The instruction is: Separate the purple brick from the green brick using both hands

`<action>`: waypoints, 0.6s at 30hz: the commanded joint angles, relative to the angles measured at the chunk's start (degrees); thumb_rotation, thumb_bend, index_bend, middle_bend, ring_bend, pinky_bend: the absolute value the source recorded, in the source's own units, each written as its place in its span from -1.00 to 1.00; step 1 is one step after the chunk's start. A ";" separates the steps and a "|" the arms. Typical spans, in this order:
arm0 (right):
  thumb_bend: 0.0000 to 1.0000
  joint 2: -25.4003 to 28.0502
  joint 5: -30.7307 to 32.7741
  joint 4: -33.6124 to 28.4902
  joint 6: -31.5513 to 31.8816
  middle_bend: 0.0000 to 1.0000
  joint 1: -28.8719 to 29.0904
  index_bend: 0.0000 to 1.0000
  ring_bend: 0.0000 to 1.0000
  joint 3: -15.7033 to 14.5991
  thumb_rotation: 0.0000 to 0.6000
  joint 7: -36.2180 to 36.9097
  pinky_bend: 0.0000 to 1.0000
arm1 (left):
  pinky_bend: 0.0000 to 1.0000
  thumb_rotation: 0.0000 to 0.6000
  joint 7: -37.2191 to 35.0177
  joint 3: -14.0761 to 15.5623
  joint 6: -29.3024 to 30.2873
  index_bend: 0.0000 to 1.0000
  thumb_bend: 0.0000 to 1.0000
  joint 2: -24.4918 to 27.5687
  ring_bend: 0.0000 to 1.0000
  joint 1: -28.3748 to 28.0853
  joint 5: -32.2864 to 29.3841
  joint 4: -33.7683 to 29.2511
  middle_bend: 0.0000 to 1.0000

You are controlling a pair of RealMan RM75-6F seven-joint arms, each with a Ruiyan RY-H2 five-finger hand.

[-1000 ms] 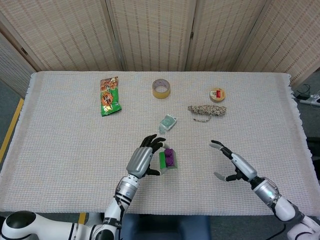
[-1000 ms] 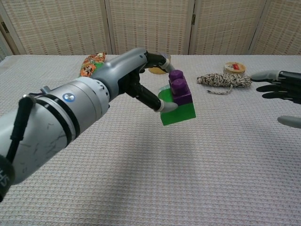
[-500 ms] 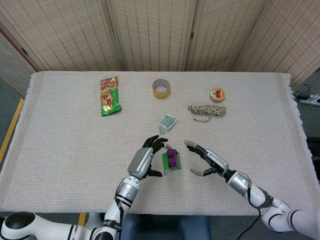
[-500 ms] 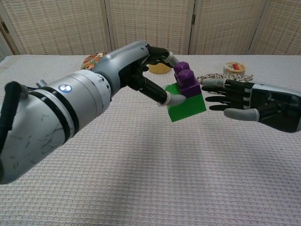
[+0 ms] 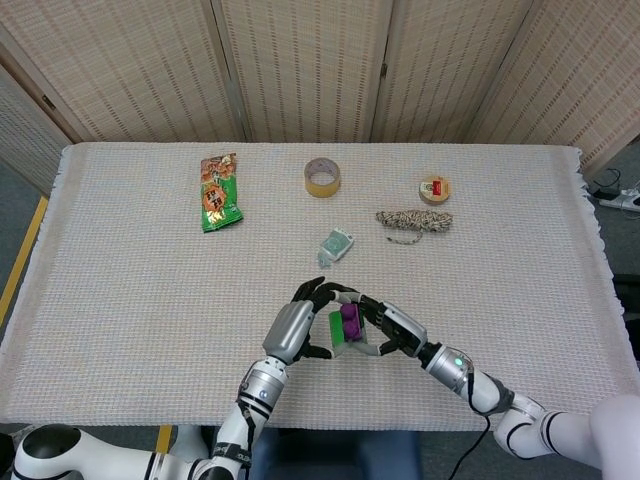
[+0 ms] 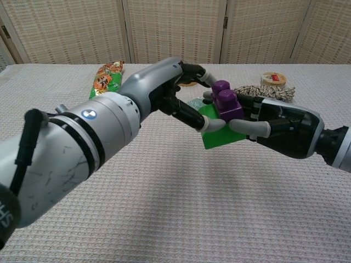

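The purple brick (image 6: 226,99) sits pressed onto the green brick (image 6: 219,134), and both are held up above the table. My left hand (image 6: 175,96) grips the green brick from the left, thumb in front and fingers behind. Coming in from the right, my right hand (image 6: 279,123) is still mostly open around the joined bricks, its thumb against the near side and its fingers behind. In the head view the purple brick (image 5: 350,318) and the green brick (image 5: 335,331) show between my left hand (image 5: 295,330) and my right hand (image 5: 395,328).
A small green sachet (image 5: 336,244) lies just beyond the hands. Further back are a snack packet (image 5: 218,192), a tape roll (image 5: 322,177), a twine bundle (image 5: 414,221) and a round tin (image 5: 434,189). The table's front edge is close below the hands.
My right hand has moved left from the table's right side and reached the joined bricks, still mostly open. The left hand has carried the joined bricks slightly to the right.
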 commanded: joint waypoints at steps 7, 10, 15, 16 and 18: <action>-0.23 -0.12 0.37 0.46 0.58 -1.00 0.18 -0.68 -1.00 -1.35 1.00 -0.75 -1.00 | -1.00 1.00 -0.01 -1.34 0.10 0.59 0.47 0.65 -1.00 -0.05 -0.03 -0.49 -0.57; -0.23 -0.16 0.77 0.89 0.69 -1.00 0.17 -0.68 -1.00 -1.50 1.00 -1.02 -1.00 | -1.00 1.00 -0.35 -1.96 0.04 0.59 0.47 1.07 -1.00 0.05 -0.53 -0.77 -0.57; -0.23 -0.72 1.04 1.28 0.57 -1.00 0.61 -0.64 -1.00 -1.56 1.00 -1.05 -1.00 | -1.00 1.00 -0.51 -2.01 -0.25 0.59 0.47 1.22 -1.00 0.06 -1.49 -1.45 -0.56; -0.23 -0.85 1.16 1.30 0.51 -1.00 0.71 -0.61 -1.00 -1.50 1.00 -1.06 -1.00 | -1.00 1.00 -0.50 -1.94 -0.27 0.59 0.47 1.21 -1.00 0.05 -1.57 -1.55 -0.56; -0.23 -1.11 1.56 1.31 0.38 -1.00 0.81 -0.52 -1.00 -1.36 1.00 -1.07 -1.00 | -1.00 1.00 -0.55 -1.71 -0.30 0.59 0.47 1.13 -1.00 0.05 -1.73 -1.73 -0.56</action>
